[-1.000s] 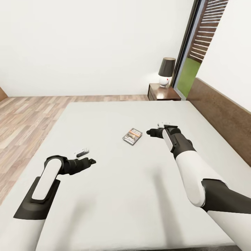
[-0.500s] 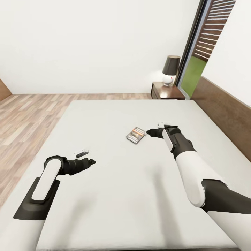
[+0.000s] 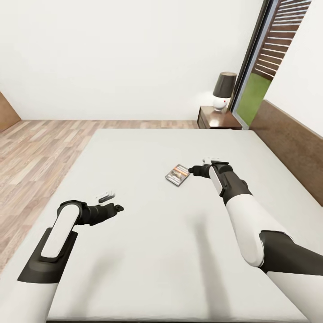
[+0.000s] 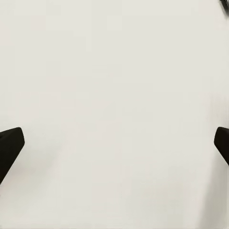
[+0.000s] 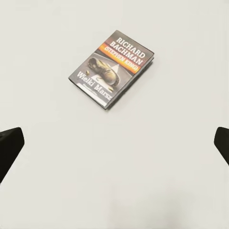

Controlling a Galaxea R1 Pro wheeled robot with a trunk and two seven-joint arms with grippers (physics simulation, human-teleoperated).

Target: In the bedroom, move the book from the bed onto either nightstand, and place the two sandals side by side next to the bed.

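- The book [image 3: 177, 174] lies flat, cover up, on the pale mattress of the bed [image 3: 148, 269], just beside the right gripper [image 3: 193, 170] on the side toward the robot's left, a narrow strip of bare mattress between them — not touching.
- In the right wrist view, the book [image 5: 111, 68] sits ahead of the gripper and turned at an angle to it, with white title lettering and an orange-tan picture on a dark cover; the two dark fingertips [image 5: 9, 145] stand at opposite edges of that view, spread wide with nothing between them but mattress.
- The right arm reaches forward over the middle of the bed, its gripper hanging low above the sheet.
- The left gripper [image 3: 118, 208] hovers over the mattress, well apart from the book, which lies farther out and toward the robot's right of it.
- In the left wrist view, its fingertips [image 4: 10, 145] are likewise spread wide over plain mattress, holding nothing.
- Beyond the right gripper and past the bed's far corner stands a dark wooden nightstand [image 3: 214, 119], carrying a lamp [image 3: 223, 91] with a dark shade and a white round base.
- The nightstand is beside the tall dark-framed window [image 3: 264, 58], through which slats and grass show.
- The brown headboard [image 3: 291, 143] runs along the bed on the right arm's side — wood-plank floor [image 3: 36, 152] lies beyond the left arm.
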